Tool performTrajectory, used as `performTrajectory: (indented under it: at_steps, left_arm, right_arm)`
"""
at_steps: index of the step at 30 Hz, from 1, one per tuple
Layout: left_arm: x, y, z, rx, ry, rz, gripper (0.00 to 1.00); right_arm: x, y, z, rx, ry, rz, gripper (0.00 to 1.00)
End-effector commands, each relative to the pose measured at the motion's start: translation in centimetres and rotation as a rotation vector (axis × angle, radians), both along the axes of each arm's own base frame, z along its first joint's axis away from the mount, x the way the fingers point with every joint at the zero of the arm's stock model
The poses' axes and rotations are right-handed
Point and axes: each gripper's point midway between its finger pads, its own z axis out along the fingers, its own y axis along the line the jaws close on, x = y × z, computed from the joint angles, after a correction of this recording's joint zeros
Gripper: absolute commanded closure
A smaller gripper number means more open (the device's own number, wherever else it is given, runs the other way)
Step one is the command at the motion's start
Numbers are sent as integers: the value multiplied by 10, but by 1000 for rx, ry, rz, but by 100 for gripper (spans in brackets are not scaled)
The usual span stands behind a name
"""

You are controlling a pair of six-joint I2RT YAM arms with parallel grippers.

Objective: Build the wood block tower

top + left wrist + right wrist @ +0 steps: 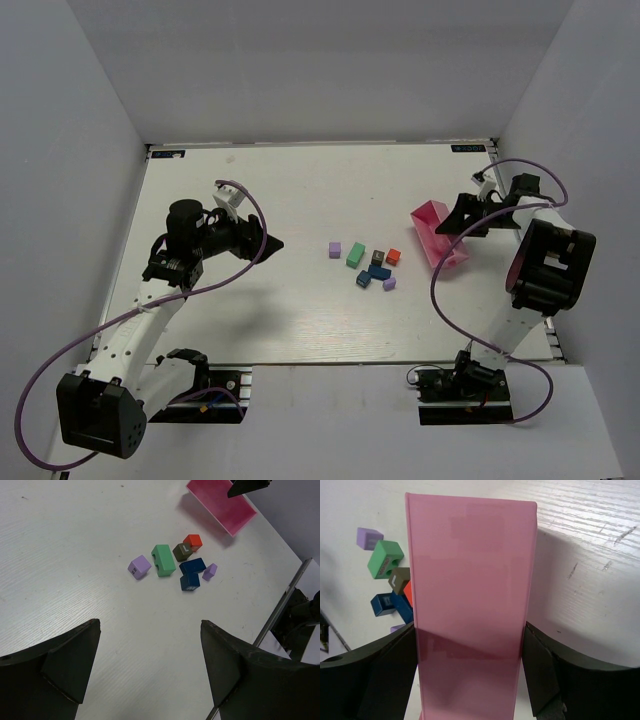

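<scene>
The wood blocks lie in a loose cluster on the white table: a purple cube, a green block, a dark olive cube, a red cube, two blue pieces and a small purple piece. No stacked tower shows. My left gripper hovers left of the cluster, open and empty. Ahead of it lie the green block and the purple cube. My right gripper is shut on the sides of a pink tray, which is tilted right of the blocks.
The pink tray leans with its low end near the red cube. White walls enclose the table on three sides. Purple cables loop beside both arms. Bare table lies behind and in front of the cluster.
</scene>
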Motion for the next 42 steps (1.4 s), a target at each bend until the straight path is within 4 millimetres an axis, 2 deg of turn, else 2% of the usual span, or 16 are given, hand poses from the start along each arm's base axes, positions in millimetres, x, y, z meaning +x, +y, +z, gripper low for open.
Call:
performTrajectory:
  at_steps: [1, 9, 12, 16, 17, 22, 23, 27, 36, 42]
  left_arm:
    - [-5, -2, 8, -16, -33, -21, 9]
    - [-4, -3, 6, -14, -24, -21, 9]
    - [-4, -3, 6, -14, -24, -21, 9]
    - [-4, -3, 6, -14, -24, -21, 9]
    - [-4, -3, 6, -14, -24, -21, 9]
    - [-4, -3, 6, -14, -24, -21, 9]
    - [-4, -3, 6, -14, -24, -21, 9]
    - [-4, -3, 6, -14, -24, -21, 9]
    - [-5, -3, 2, -12, -15, -21, 9]
    - [-5, -3, 2, -12, -15, -21, 9]
  right_arm:
    - [9, 4, 20, 84, -54, 40, 100]
    - [13, -2, 1, 139, 0, 38, 100]
    - [14, -4, -6, 143, 18, 32, 97]
    - [16, -8, -12, 134, 25, 27, 77]
    - [16, -9, -12, 125, 25, 24, 67]
    - [20, -18, -17, 77, 17, 4, 49]
    - [21, -19, -15, 67, 10, 2, 41]
    - [25, -24, -7, 27, -18, -6, 26]
    - [27, -31, -2, -24, -30, -23, 12]
    - [27, -31, -13, -20, -13, -20, 10]
